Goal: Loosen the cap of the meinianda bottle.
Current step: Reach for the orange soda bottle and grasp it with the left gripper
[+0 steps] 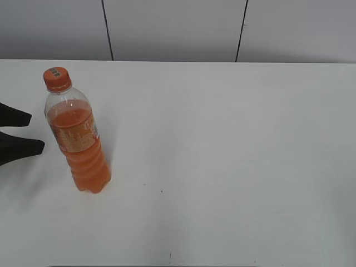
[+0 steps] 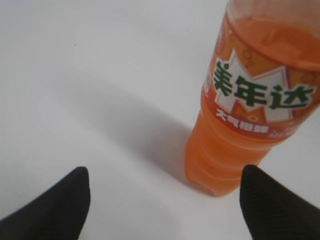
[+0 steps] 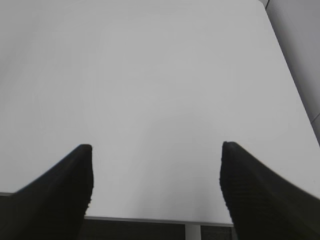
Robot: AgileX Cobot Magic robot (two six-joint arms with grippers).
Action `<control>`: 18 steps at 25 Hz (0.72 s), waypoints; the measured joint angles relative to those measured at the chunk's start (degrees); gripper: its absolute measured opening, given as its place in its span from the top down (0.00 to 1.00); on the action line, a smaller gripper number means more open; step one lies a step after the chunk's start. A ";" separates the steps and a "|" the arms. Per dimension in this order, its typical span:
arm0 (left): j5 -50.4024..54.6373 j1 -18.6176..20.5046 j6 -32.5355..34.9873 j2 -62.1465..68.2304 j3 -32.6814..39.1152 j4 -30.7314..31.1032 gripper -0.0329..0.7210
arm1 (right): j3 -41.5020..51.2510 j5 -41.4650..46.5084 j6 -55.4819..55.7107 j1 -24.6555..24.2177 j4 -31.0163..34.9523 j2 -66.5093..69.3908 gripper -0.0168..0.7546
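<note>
Both grippers gape: left gripper (image 1: pixel 33 132) beside, seemingly clear of, capped meinianda bottle (image 1: pixel 78 142)

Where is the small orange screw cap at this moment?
In the exterior view, the small round orange plastic cap sits on the tall clear orange-drink bottle, standing upright at the table's left, near the open left gripper.

The bottle (image 1: pixel 78 142) stands upright on the left part of the white table (image 1: pixel 222 156); it is clear plastic, filled with orange drink to just below the shoulder; an orange-and-white label band wraps its middle, with green characters legible in the left wrist view (image 2: pixel 260 95); the lower body is ribbed; its base rests flat on the surface. The cap (image 1: pixel 57 78) is small, round and orange, with a pale printed mark on top; it sits on the neck.
</note>
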 joint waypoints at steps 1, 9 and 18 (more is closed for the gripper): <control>-0.69 -0.02 -0.14 0.00 0.00 0.00 0.21 | 0.00 0.00 0.00 0.00 0.00 0.00 0.21; -4.31 -0.23 -1.42 0.00 0.00 0.00 0.21 | 0.00 0.00 0.00 0.00 0.00 0.00 0.21; 1.61 -6.18 0.02 0.00 3.09 -0.64 0.21 | 0.00 0.00 0.00 0.00 0.00 0.00 0.21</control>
